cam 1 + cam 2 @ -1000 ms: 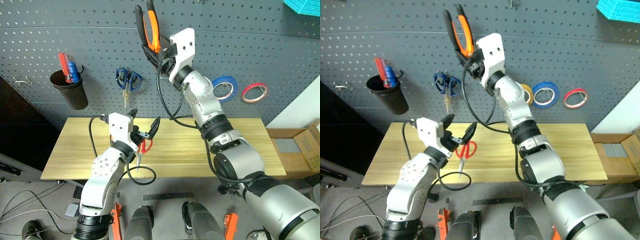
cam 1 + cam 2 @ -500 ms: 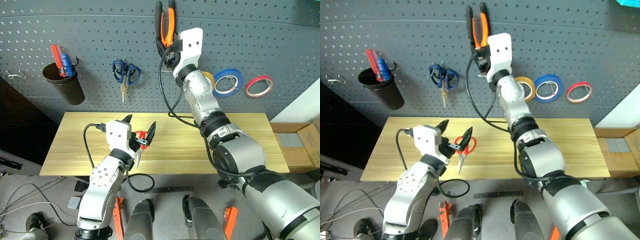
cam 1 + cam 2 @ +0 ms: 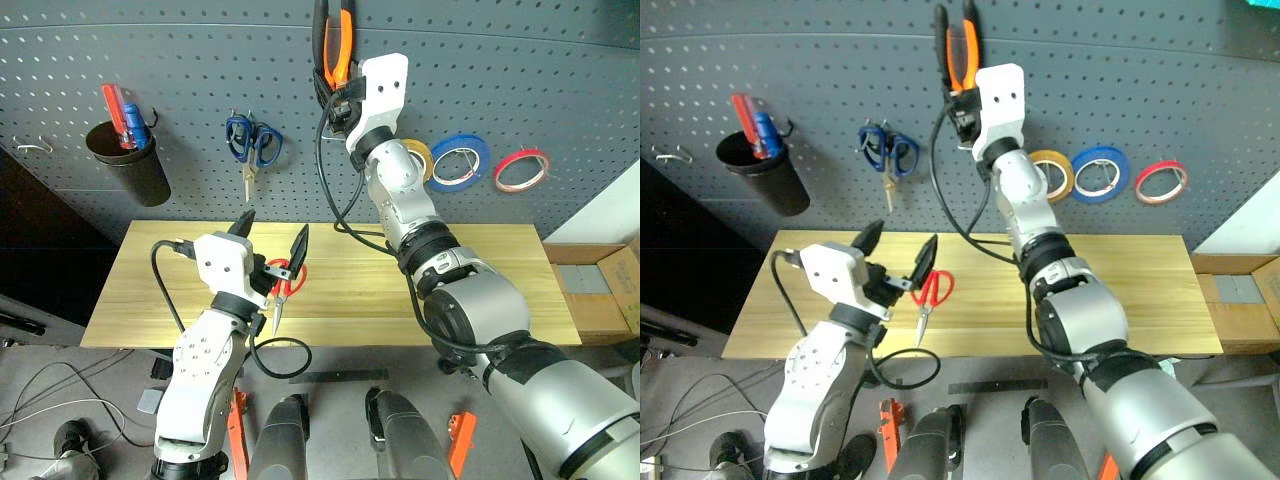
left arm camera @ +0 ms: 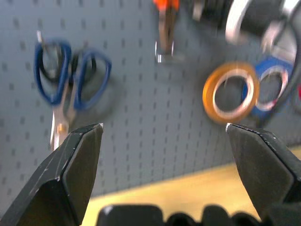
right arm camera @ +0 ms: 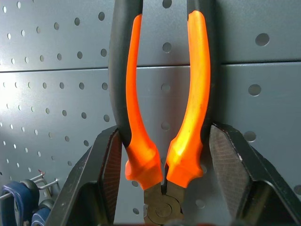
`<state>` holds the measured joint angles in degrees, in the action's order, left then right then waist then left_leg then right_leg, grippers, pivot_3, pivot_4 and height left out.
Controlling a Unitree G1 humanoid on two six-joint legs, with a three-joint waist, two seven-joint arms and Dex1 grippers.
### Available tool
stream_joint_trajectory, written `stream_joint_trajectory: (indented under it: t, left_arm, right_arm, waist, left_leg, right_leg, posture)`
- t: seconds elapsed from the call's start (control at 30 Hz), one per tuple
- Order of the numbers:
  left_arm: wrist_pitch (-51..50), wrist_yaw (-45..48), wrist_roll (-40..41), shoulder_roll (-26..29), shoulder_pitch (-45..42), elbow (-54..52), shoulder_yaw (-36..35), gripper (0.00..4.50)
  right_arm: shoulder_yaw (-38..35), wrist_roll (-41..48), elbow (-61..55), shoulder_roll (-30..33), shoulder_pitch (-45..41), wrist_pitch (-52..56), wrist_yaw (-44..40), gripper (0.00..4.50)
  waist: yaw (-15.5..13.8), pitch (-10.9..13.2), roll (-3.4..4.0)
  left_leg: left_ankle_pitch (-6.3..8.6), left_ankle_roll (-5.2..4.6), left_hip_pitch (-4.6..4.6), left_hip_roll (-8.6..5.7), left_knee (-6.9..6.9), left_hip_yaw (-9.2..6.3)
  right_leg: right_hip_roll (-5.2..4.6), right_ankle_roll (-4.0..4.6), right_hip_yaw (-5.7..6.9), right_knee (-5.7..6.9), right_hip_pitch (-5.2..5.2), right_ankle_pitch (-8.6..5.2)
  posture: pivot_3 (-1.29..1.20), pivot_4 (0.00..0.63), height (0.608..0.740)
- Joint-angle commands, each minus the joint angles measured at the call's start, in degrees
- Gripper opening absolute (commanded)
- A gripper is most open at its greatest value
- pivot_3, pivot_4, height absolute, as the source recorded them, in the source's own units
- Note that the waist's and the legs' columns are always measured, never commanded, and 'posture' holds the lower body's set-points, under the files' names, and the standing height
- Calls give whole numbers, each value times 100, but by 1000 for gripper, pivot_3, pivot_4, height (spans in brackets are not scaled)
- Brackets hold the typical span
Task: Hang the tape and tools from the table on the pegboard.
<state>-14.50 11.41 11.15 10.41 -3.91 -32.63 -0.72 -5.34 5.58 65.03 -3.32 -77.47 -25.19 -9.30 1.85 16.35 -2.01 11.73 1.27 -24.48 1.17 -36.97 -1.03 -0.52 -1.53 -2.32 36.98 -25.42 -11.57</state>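
the right gripper [image 3: 962, 100] is raised against the pegboard [image 3: 1160, 90] with its two black fingers [image 5: 110, 174] closed on the pliers [image 5: 162, 108]. the orange-and-black handles rise between the pads, one handle against each finger, and the pivot sits low between them. the handles point up the board, well above the yellow tape roll [image 3: 1051, 176], the blue tape roll [image 3: 1100, 172] and the red tape ring [image 3: 1161, 180], which hang in a row to the right of that arm.

the left gripper [image 3: 272, 240] hovers over the table [image 3: 480, 290], its fingers spread wide with nothing between them. the red-handled scissors [image 3: 931, 294] lie flat on the wood just beyond and below that gripper, apart from both fingers, blades pointing toward the near edge.

in the left wrist view the spread fingers [image 4: 77, 160] frame the pegboard, where the blue-handled scissors [image 4: 70, 80] hang from a hook. further left, outside that view, a black cup [image 3: 128, 170] hangs on the board, holding a red screwdriver [image 3: 113, 105] and a blue screwdriver [image 3: 133, 118].
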Motion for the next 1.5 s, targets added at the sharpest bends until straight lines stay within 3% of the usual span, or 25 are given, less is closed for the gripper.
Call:
stream_joint_trajectory:
  t: [0.03, 0.77, 1.0, 1.3, 1.5]
  left_arm:
    - [129, 105, 42, 104, -96, -342, -52, 4500]
    - [42, 203, 93, 263, 217, -391, -194, 4500]
    - [69, 223, 95, 260, 249, -343, -222, 4500]
    - [140, 263, 148, 245, 331, -191, -346, 4500]
    - [176, 383, 219, 324, 530, -58, -542, 4500]
  right_arm:
    - [-60, -34, -214, 20, -10, -65, 171, 2253]
    - [263, -314, -1244, -132, 937, 151, 330, 2252]
    - [392, -352, -1915, -148, 1178, 385, 327, 4462]
    - [475, -314, -3001, -62, 1704, 873, 132, 4462]
    - [648, -318, -4822, 155, 2655, 1797, -34, 4462]
  waist:
    - [1, 1, 1]
    - [-13, 20, 13]
    - [-4, 23, 16]
    - [-4, 23, 16]
    - [-10, 23, 17]
  left_leg:
    - [0, 0, 0, 3, 0, 0]
    - [1, 1, -23, 25, 10, -5]
    - [2, 2, -30, 36, 19, -1]
    - [2, 3, -30, 39, 21, -1]
    - [3, 3, -31, 40, 25, 1]
  right_leg:
    - [2, -1, 0, 0, 0, 0]
    - [24, 8, 9, -6, -22, -5]
    - [34, 9, 7, -3, -38, -6]
    - [39, 11, 6, -5, -40, -8]
    - [38, 11, 5, -5, -43, -8]
  posture:
    - [21, 310, 740]
    - [19, 306, 740]
    - [23, 304, 740]
    - [20, 303, 740]
    - [20, 299, 740]
